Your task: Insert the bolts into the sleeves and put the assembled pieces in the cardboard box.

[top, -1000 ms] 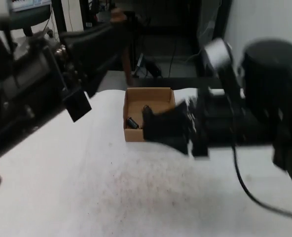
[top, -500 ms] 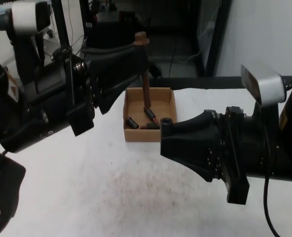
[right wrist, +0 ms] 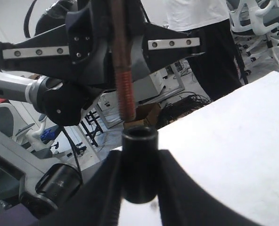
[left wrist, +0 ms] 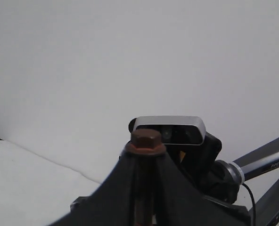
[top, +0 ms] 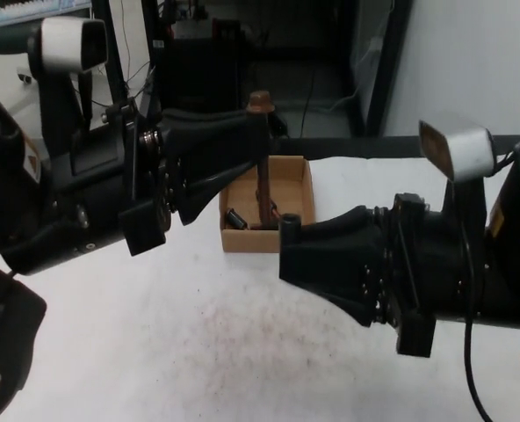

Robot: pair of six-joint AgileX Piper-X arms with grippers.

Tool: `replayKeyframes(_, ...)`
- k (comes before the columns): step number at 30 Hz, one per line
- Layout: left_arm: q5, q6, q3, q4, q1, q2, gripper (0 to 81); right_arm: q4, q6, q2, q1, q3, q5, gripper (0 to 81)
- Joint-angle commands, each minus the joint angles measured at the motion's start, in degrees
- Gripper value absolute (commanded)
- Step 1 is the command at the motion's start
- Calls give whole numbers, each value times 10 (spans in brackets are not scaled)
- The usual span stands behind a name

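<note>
The left jaws are closed on a bolt [left wrist: 147, 141], which is held upright with its head on top. The right jaws are closed around a sleeve [right wrist: 139, 165], also upright. The threaded end of the bolt is seen just above the open mouth of the sleeve. Beyond them a cardboard box [top: 264, 160] is placed on the counter [top: 198, 343], and some dark pieces [top: 234, 217] are lying in it.

The high view looks down over the bench [top: 198, 352] from behind; the wrist views face each other closely (sharing the bolt [left wrist: 148, 142]).
</note>
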Motion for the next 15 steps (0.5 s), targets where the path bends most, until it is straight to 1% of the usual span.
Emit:
replayKeyframes(1,1,-1,-3,-5,1,-1,3,36,-25,0,24,-1,15,8)
replayKeyframes(5,-8,-1,-3,-5,1,-1,3,62,-62,0,42,-1,38,8)
replayKeyframes(15,0,-1,-3,-5,-5,-1,3,61,-56,0,45,-4,60,8)
